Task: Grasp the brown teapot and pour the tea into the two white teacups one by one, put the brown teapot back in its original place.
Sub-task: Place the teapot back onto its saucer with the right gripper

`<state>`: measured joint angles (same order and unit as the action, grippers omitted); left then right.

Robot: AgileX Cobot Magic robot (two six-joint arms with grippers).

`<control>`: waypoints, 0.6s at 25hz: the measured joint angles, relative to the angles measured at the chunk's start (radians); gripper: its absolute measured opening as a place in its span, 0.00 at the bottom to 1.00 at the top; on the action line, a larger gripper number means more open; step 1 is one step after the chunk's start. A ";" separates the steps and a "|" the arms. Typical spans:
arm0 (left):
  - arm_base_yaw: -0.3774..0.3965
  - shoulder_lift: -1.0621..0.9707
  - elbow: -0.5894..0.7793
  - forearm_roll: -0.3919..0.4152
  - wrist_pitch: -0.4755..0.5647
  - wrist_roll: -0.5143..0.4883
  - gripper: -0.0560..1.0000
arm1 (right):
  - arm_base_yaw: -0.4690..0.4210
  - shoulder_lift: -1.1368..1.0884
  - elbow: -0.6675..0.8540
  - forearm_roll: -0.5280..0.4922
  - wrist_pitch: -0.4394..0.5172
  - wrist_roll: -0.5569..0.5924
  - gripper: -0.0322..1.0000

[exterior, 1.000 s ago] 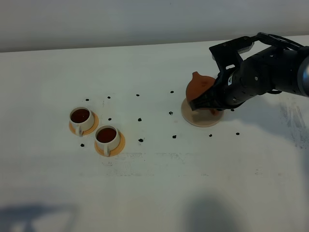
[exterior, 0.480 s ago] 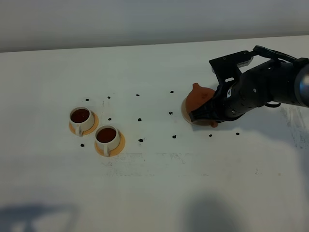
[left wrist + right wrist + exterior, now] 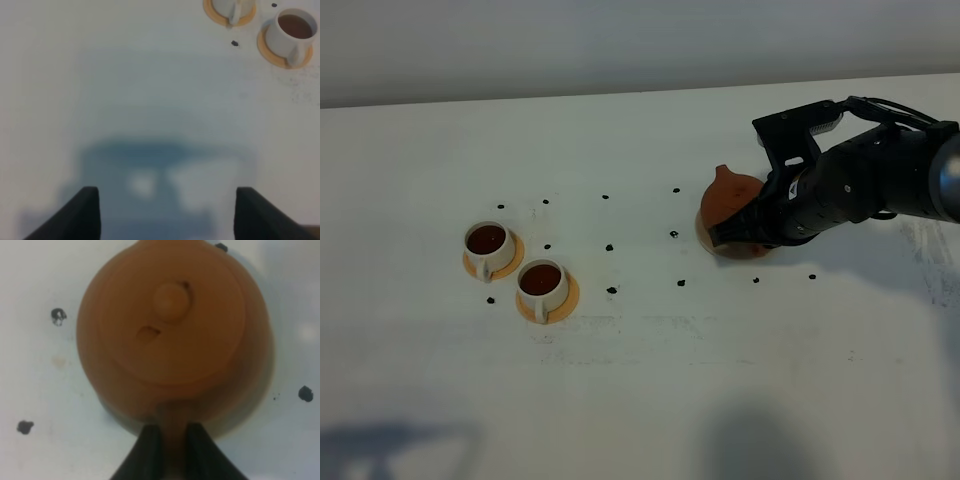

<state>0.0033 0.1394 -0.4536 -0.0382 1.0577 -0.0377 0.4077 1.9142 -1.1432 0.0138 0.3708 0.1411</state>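
Right fingers: in the right wrist view we see both dark tips pressed against the two sides of the straight side handle of the brown teapot, grasping it near where it joins the body. The pot fills most of that frame, seen from above.

In the high view the teapot sits right of centre, half hidden by the black right arm reaching in from the right edge. It rests low on the surface; only a thin pale sliver of the cream coaster shows at its lower left edge, so we cannot tell how squarely it sits on it.

Teapot: squat, round, matte reddish-brown clay, with a round knob on a flat lid that has a small notch beside the knob.

Left fingers: two dark tips at the bottom of the left wrist view, spread wide apart, nothing between them, hanging above their own shadow on the bare surface.

The two white teacups stand at middle left of the high view, just beside each other, each on a round orange saucer. Both are smooth, cream-white, cylindrical, and hold dark brown liquid.

Surface: white, matte, scattered with small black dots.
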 joint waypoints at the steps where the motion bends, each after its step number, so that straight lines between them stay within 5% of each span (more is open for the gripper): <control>1: 0.000 0.000 0.000 0.000 0.000 0.000 0.59 | 0.000 0.001 0.000 0.000 0.000 0.000 0.14; 10: 0.000 0.000 0.000 0.000 0.000 0.000 0.59 | 0.001 0.013 0.000 0.009 0.000 0.034 0.16; 15: 0.000 0.000 0.000 0.000 0.000 0.000 0.59 | 0.001 0.014 0.000 0.009 0.000 0.051 0.32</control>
<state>0.0033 0.1394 -0.4536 -0.0382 1.0577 -0.0377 0.4088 1.9278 -1.1432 0.0225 0.3704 0.1925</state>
